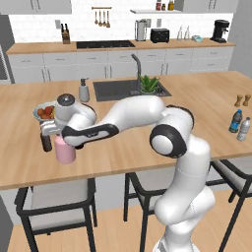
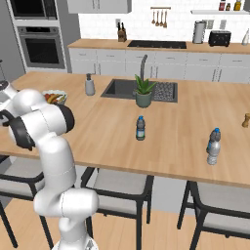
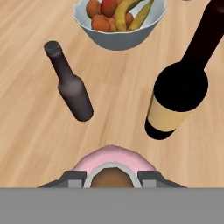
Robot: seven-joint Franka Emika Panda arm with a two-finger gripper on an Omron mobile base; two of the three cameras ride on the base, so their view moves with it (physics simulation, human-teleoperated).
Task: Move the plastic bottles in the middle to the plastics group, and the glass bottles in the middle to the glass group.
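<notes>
My gripper (image 1: 64, 136) (image 3: 111, 177) is shut on the neck of the squat pale-pink glass bottle (image 1: 64, 151) (image 3: 111, 157), low over the island's left end. Just beyond it stand the glass group: a tall black wine bottle (image 3: 177, 94) with a yellow label and a slim dark-brown bottle (image 1: 47, 143) (image 3: 70, 85). A blue-tinted plastic bottle (image 2: 140, 128) with a blue cap stands mid-counter. At the right end, a clear plastic bottle (image 1: 243, 129) (image 2: 213, 149) stands beside a blue water bottle (image 1: 236, 121).
A fruit bowl (image 1: 39, 112) (image 3: 87, 26) sits just past the dark bottles. A grey soap dispenser (image 1: 84, 91), the sink (image 1: 110, 91) and a potted plant (image 1: 149, 83) lie along the counter's middle. Brown shakers (image 1: 238, 100) stand far right. Stools line the near edge.
</notes>
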